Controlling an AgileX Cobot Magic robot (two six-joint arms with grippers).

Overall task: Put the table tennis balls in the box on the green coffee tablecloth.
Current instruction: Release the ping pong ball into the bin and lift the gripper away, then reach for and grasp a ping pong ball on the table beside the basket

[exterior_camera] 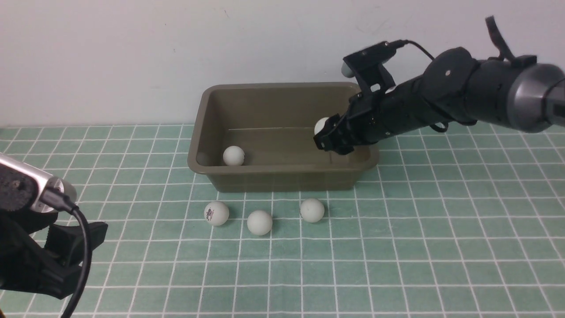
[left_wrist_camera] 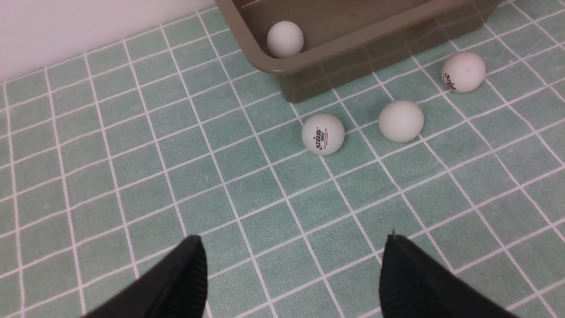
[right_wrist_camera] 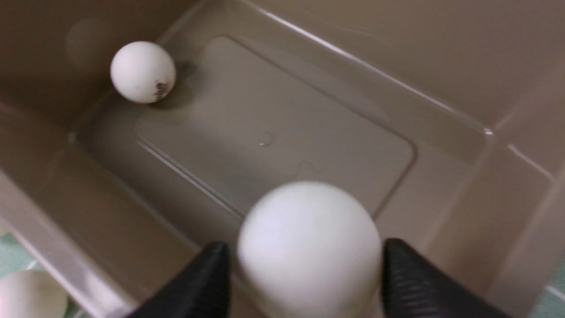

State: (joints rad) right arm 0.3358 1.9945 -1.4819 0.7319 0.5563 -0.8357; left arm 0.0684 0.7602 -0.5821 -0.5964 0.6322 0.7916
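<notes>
The olive-brown box (exterior_camera: 287, 180) stands on the green coffee tablecloth (exterior_camera: 419, 247). One table tennis ball (exterior_camera: 233, 155) lies inside at its left end. My right gripper (exterior_camera: 325, 138) reaches over the box's right part; a ball (right_wrist_camera: 309, 247) sits between its fingers (right_wrist_camera: 410, 282), with a thin gap showing on one side, jaws parted. Three more balls (exterior_camera: 216, 213) (exterior_camera: 259, 222) (exterior_camera: 312, 210) rest on the cloth in front of the box. My left gripper (left_wrist_camera: 293, 240) hovers open and empty over the cloth, near-left of those balls.
A pale wall rises right behind the box. The checked cloth (left_wrist_camera: 132, 168) stretches wide to the left, right and front of the box. The right arm (exterior_camera: 463, 92) crosses above the box's right rim.
</notes>
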